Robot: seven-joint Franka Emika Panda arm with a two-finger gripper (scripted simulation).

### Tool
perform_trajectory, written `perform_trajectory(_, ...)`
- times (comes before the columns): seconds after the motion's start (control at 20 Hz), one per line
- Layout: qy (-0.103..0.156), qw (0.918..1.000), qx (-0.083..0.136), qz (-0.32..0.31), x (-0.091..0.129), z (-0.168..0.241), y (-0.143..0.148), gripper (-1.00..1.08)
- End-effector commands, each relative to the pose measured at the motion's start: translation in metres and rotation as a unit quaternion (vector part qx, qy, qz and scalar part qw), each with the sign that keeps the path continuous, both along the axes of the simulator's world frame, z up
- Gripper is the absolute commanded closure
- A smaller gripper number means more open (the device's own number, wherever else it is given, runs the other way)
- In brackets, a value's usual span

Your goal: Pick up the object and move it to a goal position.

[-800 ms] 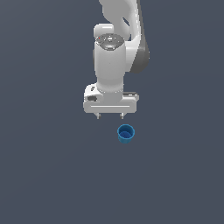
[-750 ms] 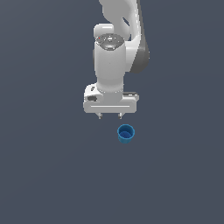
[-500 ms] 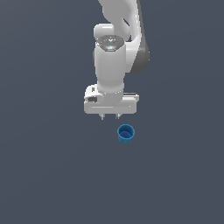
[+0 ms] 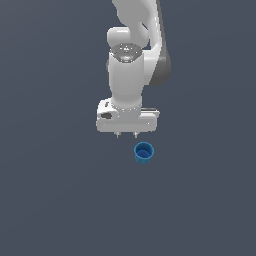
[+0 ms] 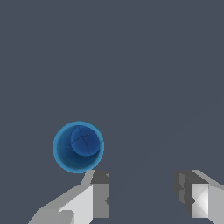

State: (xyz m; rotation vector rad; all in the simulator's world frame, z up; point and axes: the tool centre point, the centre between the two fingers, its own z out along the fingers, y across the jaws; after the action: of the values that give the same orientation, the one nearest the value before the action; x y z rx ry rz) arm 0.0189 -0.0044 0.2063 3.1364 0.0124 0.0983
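Nothing is grasped yet: the gripper (image 4: pixel 126 135), fingers apart and empty, hovers with the blue cup (image 4: pixel 144 153) at its five o'clock in the exterior view.

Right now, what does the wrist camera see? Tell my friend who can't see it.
A small blue cup stands upright on a plain dark grey floor, seen from above so you look into its hollow inside. Two white gripper fingers are spread open; the cup is beside one finger, not between them.
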Motion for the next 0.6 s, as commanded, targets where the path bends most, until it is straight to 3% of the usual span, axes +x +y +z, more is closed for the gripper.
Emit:
perform_trajectory(0.0, 0.005, 0.9999, 0.004, -0.009, 0.002, -0.002, 0.001, -0.2)
perform_trajectory(0.55, 0.059, 0.9922, 0.039, -0.102, 0.022, -0.023, 0.009, -0.2)
